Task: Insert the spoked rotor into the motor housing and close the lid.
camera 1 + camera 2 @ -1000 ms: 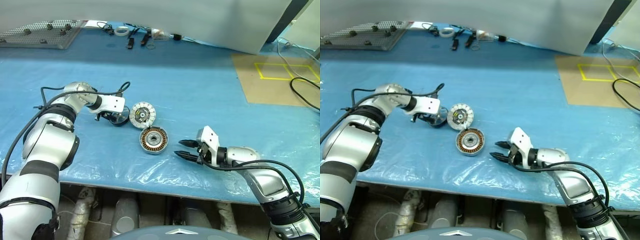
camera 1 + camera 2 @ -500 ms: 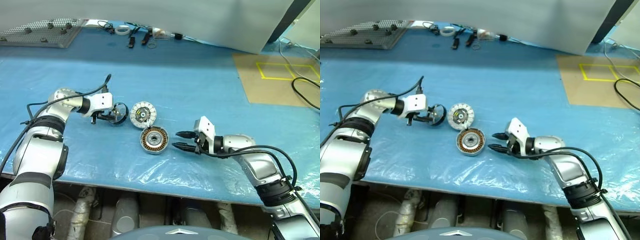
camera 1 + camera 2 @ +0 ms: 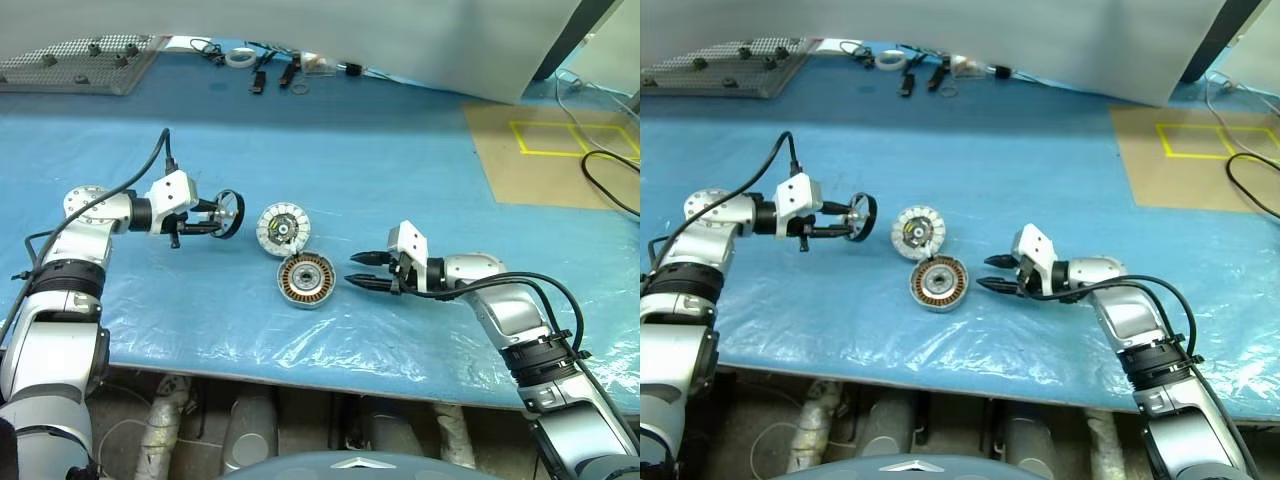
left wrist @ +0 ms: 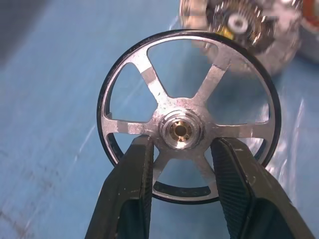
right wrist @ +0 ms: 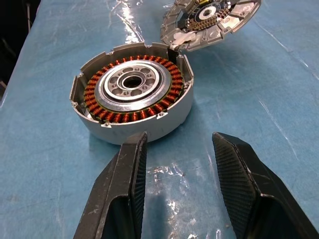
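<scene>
The spoked rotor (image 3: 228,212) is a thin-rimmed black wheel held upright above the blue mat, left of the other parts. My left gripper (image 3: 205,222) is shut on it, the fingers (image 4: 132,199) pinching either side of the hub (image 4: 185,130). The motor housing (image 3: 306,280), a silver can with copper windings (image 5: 132,92), sits open side up near the table's front. The lid (image 3: 282,228), white-segmented face up, rests just behind it, its edge by the can's rim (image 5: 209,20). My right gripper (image 3: 352,270) is open, pointing at the housing from the right, a short gap away (image 5: 178,142).
A perforated metal plate (image 3: 80,65) lies at the back left, with small tools and a tape roll (image 3: 245,60) along the back edge. A brown board with a yellow taped square (image 3: 560,150) and a black cable (image 3: 610,185) are at the right.
My left gripper has lifted the rotor off the mat beside the lid and turned it upright. My right gripper has edged closer to the housing.
</scene>
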